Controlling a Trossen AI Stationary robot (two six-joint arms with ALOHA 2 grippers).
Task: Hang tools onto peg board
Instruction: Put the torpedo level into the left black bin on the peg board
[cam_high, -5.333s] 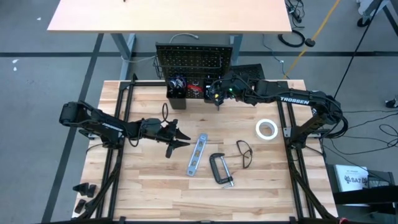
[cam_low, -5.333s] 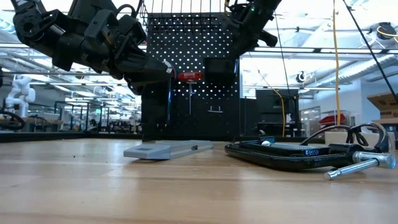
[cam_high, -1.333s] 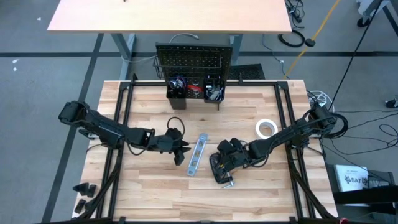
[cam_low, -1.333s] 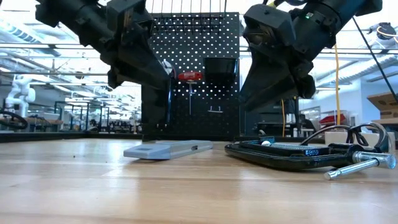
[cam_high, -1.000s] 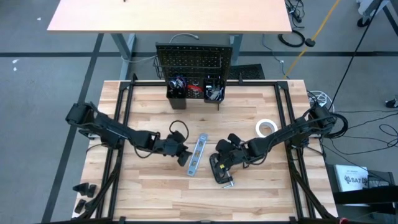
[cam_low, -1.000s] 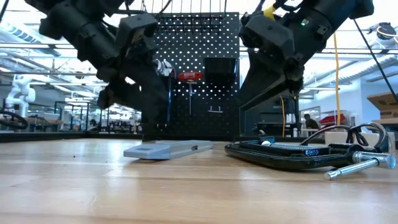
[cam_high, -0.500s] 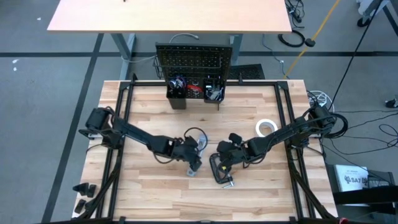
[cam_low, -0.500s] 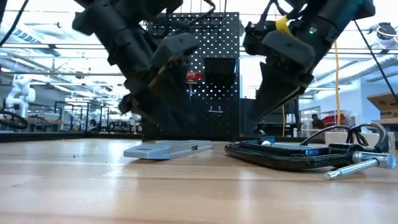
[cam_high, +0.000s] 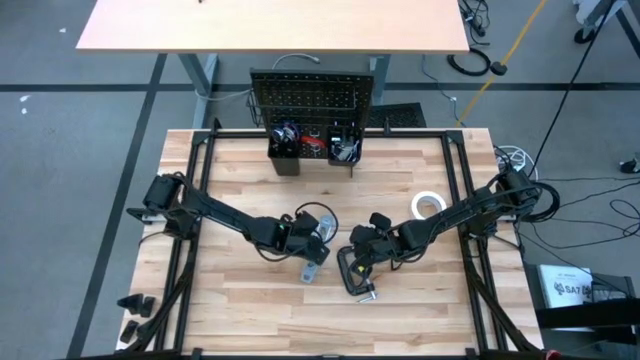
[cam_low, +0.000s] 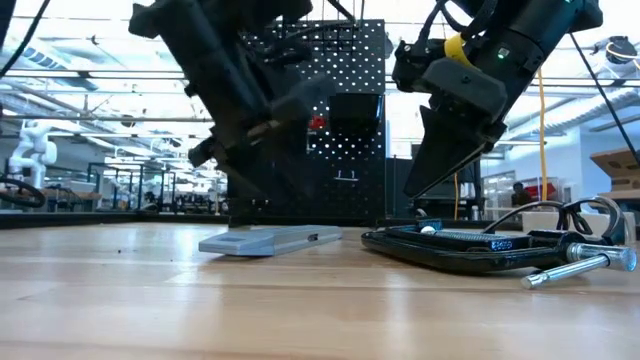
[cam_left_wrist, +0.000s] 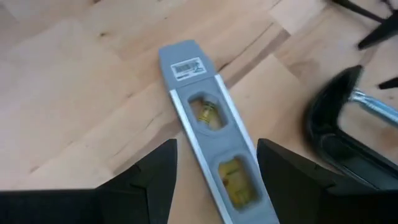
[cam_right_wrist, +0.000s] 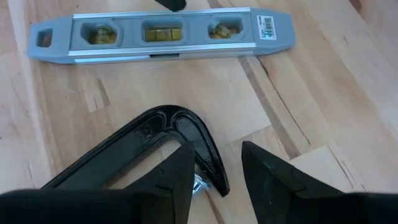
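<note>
We see the level (cam_high: 309, 263) lying flat at the centre of the table (cam_high: 230, 180), the left gripper (cam_left_wrist: 214, 163) spread open astride it. Just right of it lies the clamp (cam_high: 353, 273), under the open right gripper (cam_right_wrist: 214, 163). The peg board (cam_high: 311, 98) stands at upper centre, well apart.

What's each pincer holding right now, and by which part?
Nothing. Left pincer is open astride the level; right pincer is open over the C-clamp frame.
</note>
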